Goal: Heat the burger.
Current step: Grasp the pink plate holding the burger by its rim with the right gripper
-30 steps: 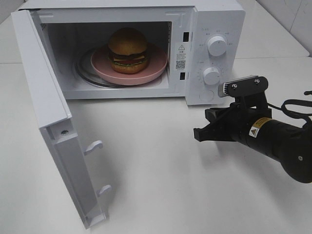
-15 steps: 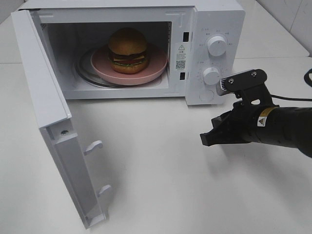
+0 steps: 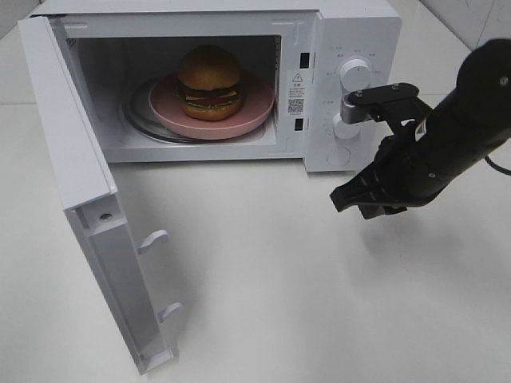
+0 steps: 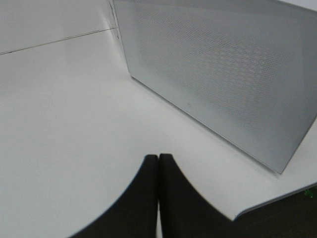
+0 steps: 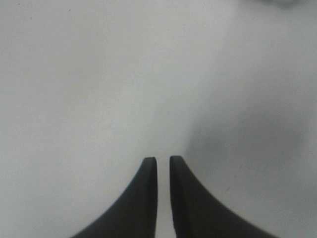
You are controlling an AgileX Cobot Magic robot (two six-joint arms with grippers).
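The burger (image 3: 209, 82), with a golden-brown bun, sits on a pink plate (image 3: 255, 104) inside the open microwave (image 3: 351, 24). My right gripper (image 3: 342, 199) hangs over the table in front of the control panel, to the right of the cavity and well apart from the burger. It points down at the tabletop. In the right wrist view the right gripper (image 5: 163, 158) is shut to a slim gap with nothing in it. The left gripper (image 4: 158, 156) is shut, its fingers touching, near the outer face of the microwave door (image 4: 223, 74). The left gripper is out of the exterior view.
The microwave door (image 3: 72, 144) stands swung wide open at the left, its latch hooks (image 3: 153, 238) facing the table's middle. An upper knob (image 3: 354, 73) shows on the panel; the right wrist's camera mount (image 3: 375, 100) covers the lower one. White tabletop (image 3: 255, 271) lies in front.
The right arm has risen and swung toward the control panel, and its gripper now tilts down at the table. The burger, plate and door have not moved.
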